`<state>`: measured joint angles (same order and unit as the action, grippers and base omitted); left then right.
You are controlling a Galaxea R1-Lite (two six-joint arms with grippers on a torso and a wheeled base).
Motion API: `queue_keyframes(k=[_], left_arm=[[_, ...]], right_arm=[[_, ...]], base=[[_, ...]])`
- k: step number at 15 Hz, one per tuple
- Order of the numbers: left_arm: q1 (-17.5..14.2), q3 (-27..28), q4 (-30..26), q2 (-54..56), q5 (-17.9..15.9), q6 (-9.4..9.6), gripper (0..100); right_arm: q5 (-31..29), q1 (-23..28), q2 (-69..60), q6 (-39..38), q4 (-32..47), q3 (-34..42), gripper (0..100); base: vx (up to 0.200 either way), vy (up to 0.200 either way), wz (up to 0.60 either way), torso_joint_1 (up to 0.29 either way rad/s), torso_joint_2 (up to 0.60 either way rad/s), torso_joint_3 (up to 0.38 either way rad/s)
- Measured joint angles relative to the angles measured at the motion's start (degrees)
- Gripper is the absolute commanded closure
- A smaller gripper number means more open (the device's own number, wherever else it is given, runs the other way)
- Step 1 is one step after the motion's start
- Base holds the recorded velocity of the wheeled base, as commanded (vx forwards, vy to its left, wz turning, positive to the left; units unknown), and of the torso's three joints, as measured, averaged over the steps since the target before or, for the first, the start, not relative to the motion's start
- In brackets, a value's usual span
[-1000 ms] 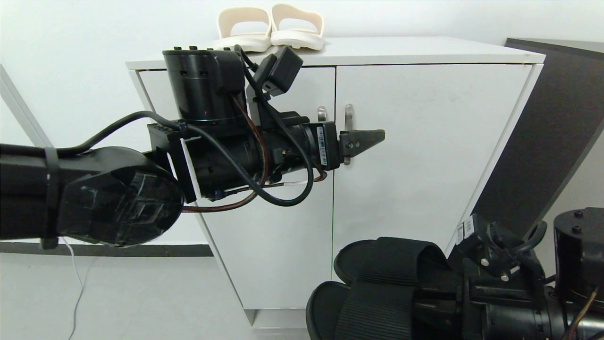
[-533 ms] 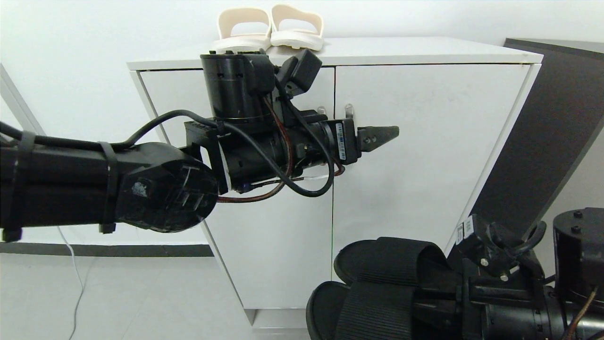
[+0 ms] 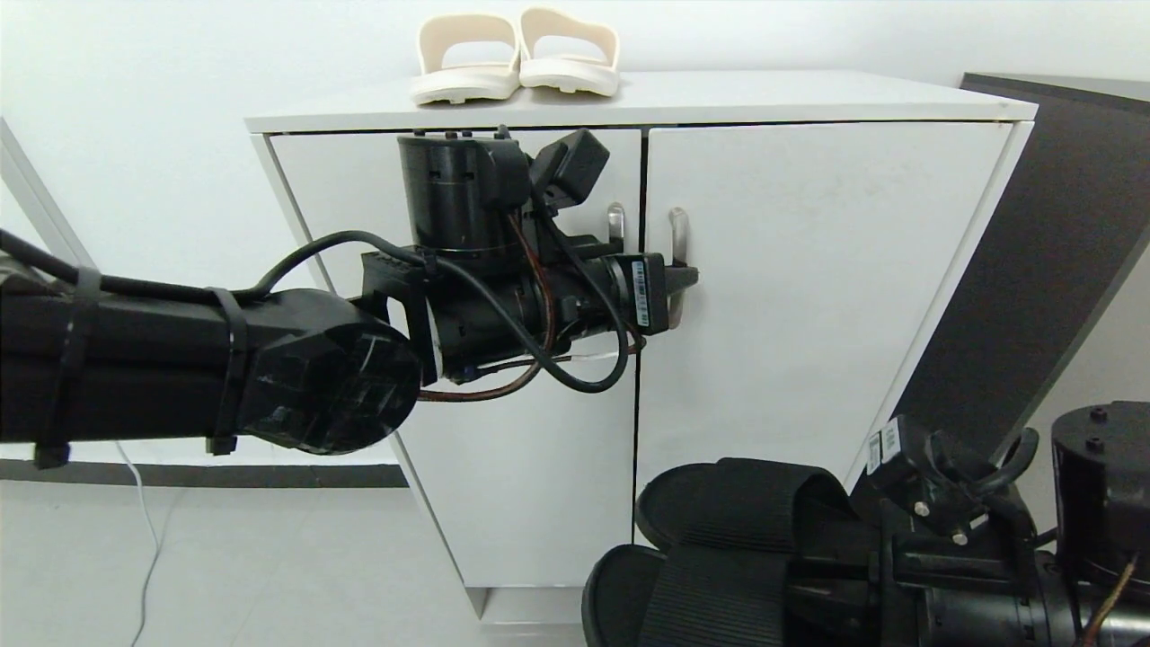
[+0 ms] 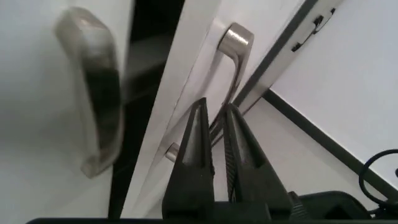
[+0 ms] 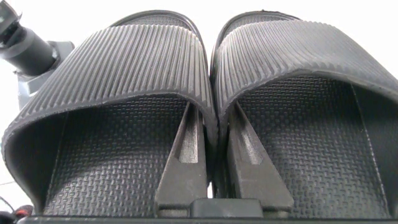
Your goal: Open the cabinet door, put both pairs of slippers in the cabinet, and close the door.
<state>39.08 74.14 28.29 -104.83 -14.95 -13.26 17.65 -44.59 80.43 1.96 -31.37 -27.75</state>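
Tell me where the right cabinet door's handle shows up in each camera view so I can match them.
Head view: the right door handle is at centre, just right of the gap between the doors, with the left gripper clamped on it.
Left wrist view: the handle runs down between the gripper's fingers.
Right wrist view: faces the black slippers, away from the cabinet.
Shared landmark: the left door handle across the gap.

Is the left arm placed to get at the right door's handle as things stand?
Probably yes: the left gripper sits closed around the right door handle, nothing lies between them, and the right door looks slightly ajar.
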Motion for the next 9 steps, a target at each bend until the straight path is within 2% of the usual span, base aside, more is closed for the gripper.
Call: queue_keyframes(k=[6, 9], left_arm=[[3.5, -6.0, 0.5, 5.0, -0.1, -0.04, 100], [5.9, -9.6, 0.6, 8.8, 0.0, -0.01, 100]], right_arm=[[6.3, -1.4, -1.1, 1.4, 0.0, 2.5, 100], [7.1, -1.7, -2.2, 4.2, 0.0, 4.2, 100]], base=[[0.0, 0.0, 0.0, 0.0, 0.0, 0.0], [0.0, 0.0, 0.0, 0.0, 0.0, 0.0]])
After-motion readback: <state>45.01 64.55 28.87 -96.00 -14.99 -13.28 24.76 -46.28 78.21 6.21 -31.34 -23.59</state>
